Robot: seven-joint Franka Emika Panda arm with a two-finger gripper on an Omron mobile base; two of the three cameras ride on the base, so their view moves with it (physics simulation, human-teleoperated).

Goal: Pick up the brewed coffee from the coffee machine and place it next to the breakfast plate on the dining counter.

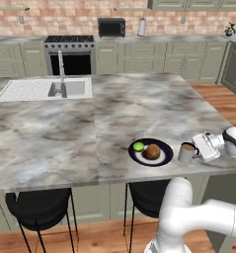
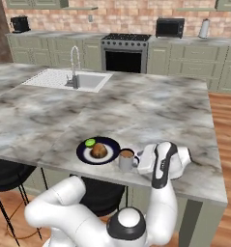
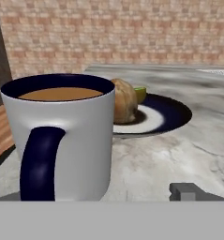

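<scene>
The brewed coffee (image 1: 187, 152) is a small grey mug with a dark handle, standing upright on the dining counter (image 1: 90, 133) just right of the breakfast plate (image 1: 164, 148). The navy plate (image 2: 85, 153) carries a brown bun and a green lime piece. My gripper (image 1: 197, 148) lies level with the mug on its right side, open and holding nothing. From the hand, the mug (image 3: 62, 140) looms close at left with its handle toward me, one dark fingertip (image 3: 188, 191) stands off to its right, and the plate (image 3: 172, 112) lies behind. The coffee machine (image 2: 20, 23) sits on the far wall counter.
An inset sink (image 1: 40, 89) with a tall faucet (image 1: 61, 74) occupies the counter's far left. Black stools (image 1: 38, 207) stand under the near edge. The mug and plate (image 2: 127, 159) sit close to that edge. A stove (image 1: 70, 54) and a microwave (image 1: 111, 27) line the back wall.
</scene>
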